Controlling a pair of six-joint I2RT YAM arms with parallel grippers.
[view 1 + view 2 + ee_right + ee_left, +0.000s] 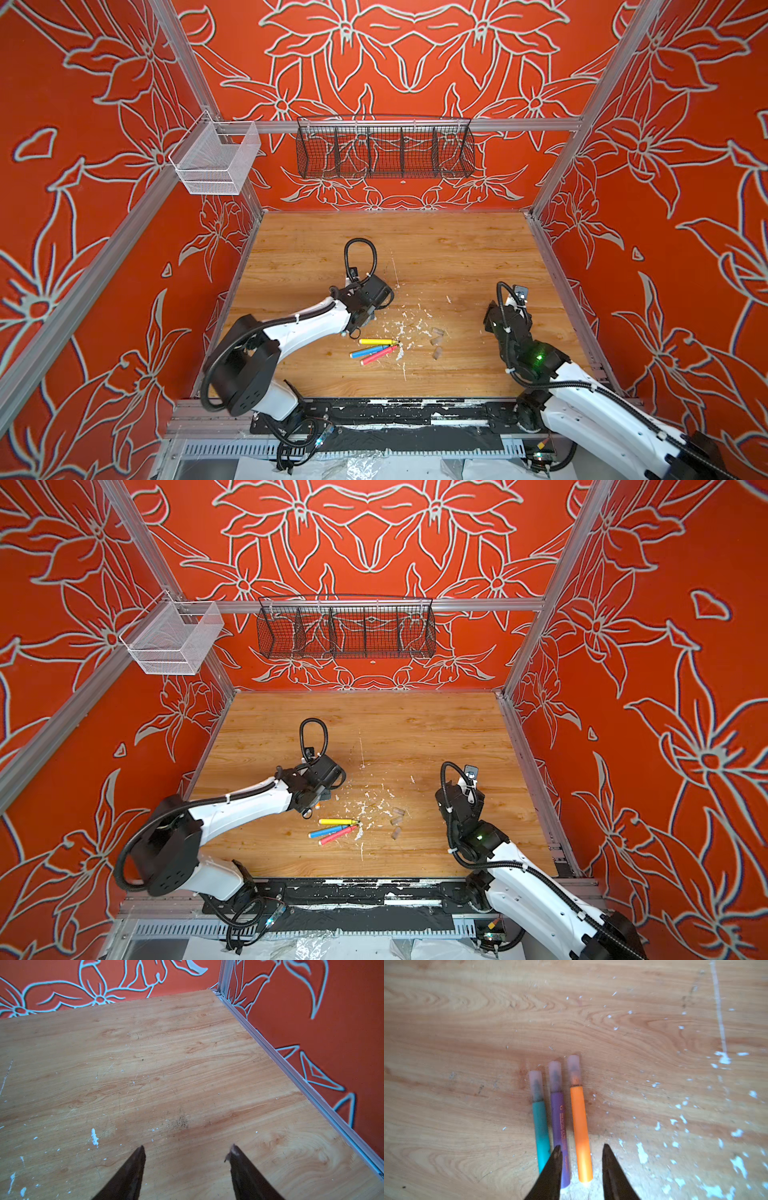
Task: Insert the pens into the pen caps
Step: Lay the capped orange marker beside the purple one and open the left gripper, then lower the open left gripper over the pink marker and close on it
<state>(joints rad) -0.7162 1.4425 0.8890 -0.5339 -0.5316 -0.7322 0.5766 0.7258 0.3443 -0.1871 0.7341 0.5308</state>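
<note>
We find the left gripper (pixel 582 1146) with jaws apart on either side of the tail of the capped orange pen (pixel 579 1122), its arm stretched to mid-table and its wrist bent down. The capped purple pen (pixel 558 1118) and green pen (pixel 540 1126) lie alongside, and the purple barrel's print is unreadable. The right gripper (pixel 188 1146) stands parted and empty over the table (pixel 187 1053).

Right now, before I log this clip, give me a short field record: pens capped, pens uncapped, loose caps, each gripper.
capped pens: green pen, purple pen, orange pen, side by side on the table
uncapped pens: yellow pen, blue pen, pink pen, close together
loose: three pen caps, right of the uncapped pens in both top views
left gripper: open, jaws either side of the orange pen, not gripping
right gripper: open, empty
debris: white flecks
</note>
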